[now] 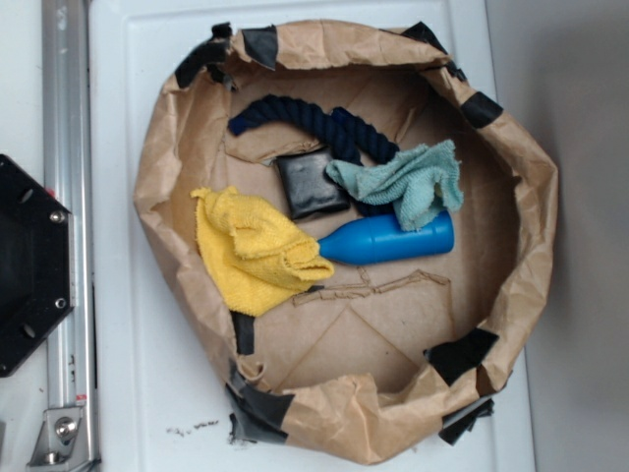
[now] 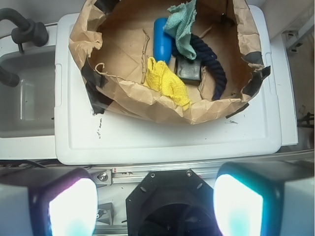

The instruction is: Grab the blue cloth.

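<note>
**Blue cloth sits in the paper nest, hand far back**

From the exterior view I look straight down on a crumpled brown paper bowl (image 1: 157,167) held with black tape, resting on a white plastic table (image 1: 128,393). The small pale teal-blue fuzzy cloth (image 1: 408,182) lies wrinkled inside, toward the upper right. Its lower edge rests on the wide end of a smooth bright blue plastic bottle (image 1: 388,239), which lies on its side. The cloth's left tip is just beside a small dark square pad (image 1: 310,184). A dark navy twisted rope (image 1: 305,120) curves above the pad and goes under the cloth. A soft yellow cloth (image 1: 251,251) is bunched on the left, touching the bottle's narrow end. I do not see the hand in this view.

From the wrist view the bowl (image 2: 133,93) is far ahead, at the top of the picture. The blue cloth (image 2: 183,27) is at the back of the bowl, draped over the bottle (image 2: 161,44) and the rope (image 2: 211,61). The yellow cloth (image 2: 167,81) is nearer to me, and the dark pad (image 2: 188,70) is just right of it. My hand (image 2: 156,204) is well apart from the cloth, back over the black base. Its two fingers (image 2: 71,209) are spread wide and hold nothing; they glow bright at the bottom corners.
</note>
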Controlling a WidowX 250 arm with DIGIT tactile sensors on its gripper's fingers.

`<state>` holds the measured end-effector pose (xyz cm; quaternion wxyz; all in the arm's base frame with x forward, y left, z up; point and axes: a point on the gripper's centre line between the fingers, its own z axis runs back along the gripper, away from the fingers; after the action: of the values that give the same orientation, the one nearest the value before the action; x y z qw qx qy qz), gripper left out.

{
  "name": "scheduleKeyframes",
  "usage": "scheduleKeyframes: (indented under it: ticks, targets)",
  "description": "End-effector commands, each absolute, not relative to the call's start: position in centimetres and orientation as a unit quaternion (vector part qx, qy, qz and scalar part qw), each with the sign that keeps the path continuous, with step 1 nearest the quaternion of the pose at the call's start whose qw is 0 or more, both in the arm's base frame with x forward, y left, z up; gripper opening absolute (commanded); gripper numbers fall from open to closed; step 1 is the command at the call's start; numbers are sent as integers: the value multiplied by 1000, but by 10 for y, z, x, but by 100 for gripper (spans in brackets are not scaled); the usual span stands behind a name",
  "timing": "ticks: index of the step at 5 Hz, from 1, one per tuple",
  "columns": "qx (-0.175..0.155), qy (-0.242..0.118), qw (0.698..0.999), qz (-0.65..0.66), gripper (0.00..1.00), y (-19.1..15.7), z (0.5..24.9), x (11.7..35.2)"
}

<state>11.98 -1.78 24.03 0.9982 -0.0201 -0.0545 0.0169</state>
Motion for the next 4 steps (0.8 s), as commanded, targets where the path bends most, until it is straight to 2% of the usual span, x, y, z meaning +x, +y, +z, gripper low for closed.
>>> scheduleKeyframes:
  ticks: [1, 2, 3, 4]
  targets:
    - [-24, -152, 978, 142, 100, 16, 223, 214]
    - [-12, -150, 976, 160, 100, 27, 198, 245]
    - [-16, -156, 978, 135, 100, 29, 170, 273]
    - [-7, -127, 985, 118, 100, 30, 136, 287]
